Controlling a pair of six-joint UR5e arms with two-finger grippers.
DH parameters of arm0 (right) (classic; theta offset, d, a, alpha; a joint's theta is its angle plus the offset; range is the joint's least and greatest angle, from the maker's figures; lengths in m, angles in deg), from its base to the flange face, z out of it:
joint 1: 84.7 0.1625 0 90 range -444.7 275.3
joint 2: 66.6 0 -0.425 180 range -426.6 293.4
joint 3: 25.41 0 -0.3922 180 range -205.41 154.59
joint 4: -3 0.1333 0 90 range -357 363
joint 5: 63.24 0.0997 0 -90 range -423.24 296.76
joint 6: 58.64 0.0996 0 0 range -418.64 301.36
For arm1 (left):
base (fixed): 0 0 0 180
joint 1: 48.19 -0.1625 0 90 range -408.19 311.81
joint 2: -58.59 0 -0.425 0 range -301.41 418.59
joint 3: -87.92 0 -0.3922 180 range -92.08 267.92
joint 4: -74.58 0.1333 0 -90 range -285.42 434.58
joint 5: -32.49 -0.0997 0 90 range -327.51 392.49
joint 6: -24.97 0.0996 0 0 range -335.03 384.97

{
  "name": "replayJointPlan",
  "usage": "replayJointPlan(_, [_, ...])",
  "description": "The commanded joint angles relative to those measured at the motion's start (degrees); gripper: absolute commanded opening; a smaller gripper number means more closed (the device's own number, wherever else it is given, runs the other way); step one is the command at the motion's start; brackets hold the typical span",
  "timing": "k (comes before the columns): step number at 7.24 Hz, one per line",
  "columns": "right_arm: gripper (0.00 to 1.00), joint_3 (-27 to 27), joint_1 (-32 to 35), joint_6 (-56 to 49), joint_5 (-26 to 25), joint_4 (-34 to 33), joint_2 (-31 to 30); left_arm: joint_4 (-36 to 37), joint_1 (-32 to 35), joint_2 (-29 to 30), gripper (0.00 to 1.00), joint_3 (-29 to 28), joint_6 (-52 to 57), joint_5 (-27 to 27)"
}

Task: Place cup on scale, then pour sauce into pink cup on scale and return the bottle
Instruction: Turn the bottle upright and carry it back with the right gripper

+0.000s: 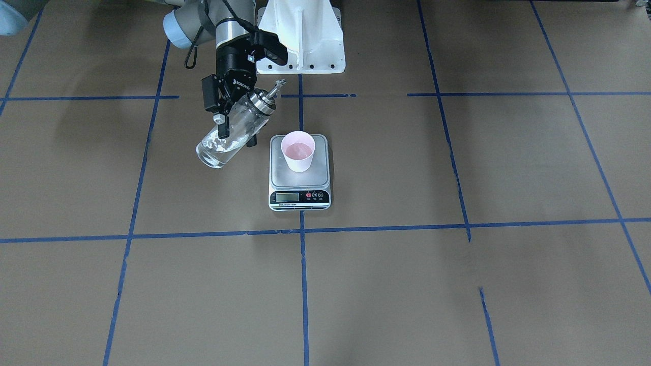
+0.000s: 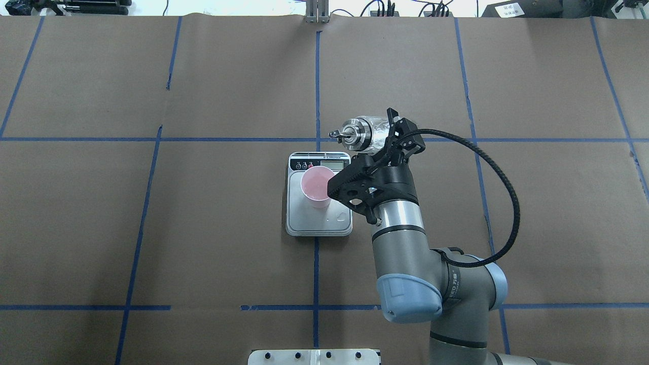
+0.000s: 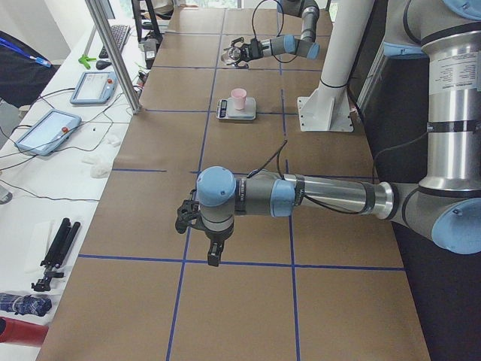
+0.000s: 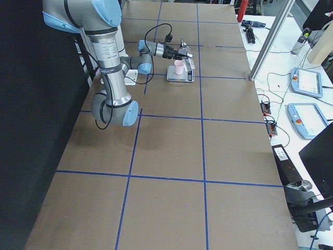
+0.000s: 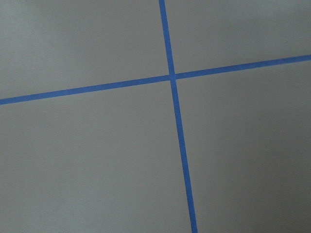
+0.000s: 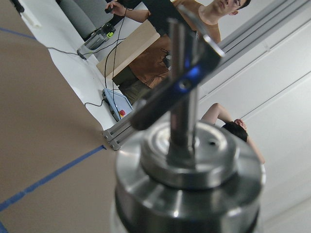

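The pale pink cup (image 1: 298, 151) stands upright on the silver scale (image 1: 285, 177), with the display end away from the robot. My right gripper (image 1: 237, 134) is shut on the clear glass bottle (image 1: 216, 150) and holds it tilted in the air beside the scale, base low and spout raised. Clear sauce lies in the low end. From overhead the bottle (image 2: 365, 131) is just past the scale's (image 2: 324, 223) display end, to the right of the cup (image 2: 317, 186). The right wrist view shows the collar and spout (image 6: 189, 165) close up. My left gripper (image 3: 203, 233) hangs over bare table far from the scale; I cannot tell its state.
The white robot base mount (image 1: 302, 35) stands behind the scale. Blue tape lines (image 5: 175, 121) cross the brown table. A metal post (image 3: 113, 53) and tablets (image 3: 46, 129) are on the side bench. Operators (image 6: 194, 29) are beyond the table's far edge.
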Motion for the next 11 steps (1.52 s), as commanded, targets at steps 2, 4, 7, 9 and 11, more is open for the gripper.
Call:
replayJointPlan(2, [0.0, -4.43, 1.78, 34.53, 12.98, 0.08, -4.36, 0.12, -0.02, 0.0, 1.0, 0.15, 0.0, 0.0])
replayJointPlan(4, [0.0, -9.36, 3.99, 41.53, 20.77, -0.1, -14.94, 0.12, -0.02, 0.0, 1.0, 0.41, 0.0, 0.0])
replayJointPlan(7, [0.0, -9.47, 4.17, 44.85, 19.73, -0.01, -22.38, 0.12, 0.07, -0.09, 1.0, 0.76, 0.09, 0.0])
replayJointPlan(9, [0.0, -7.64, 4.08, 55.79, 19.73, 0.08, -23.53, 0.12, -0.02, -0.09, 1.0, 0.94, 0.09, 0.0])
replayJointPlan(11, [0.0, -4.39, 4.08, 62.5, 17.63, 0.08, -24.41, 0.2, -0.02, -0.09, 1.0, 1.11, 0.09, 0.0])
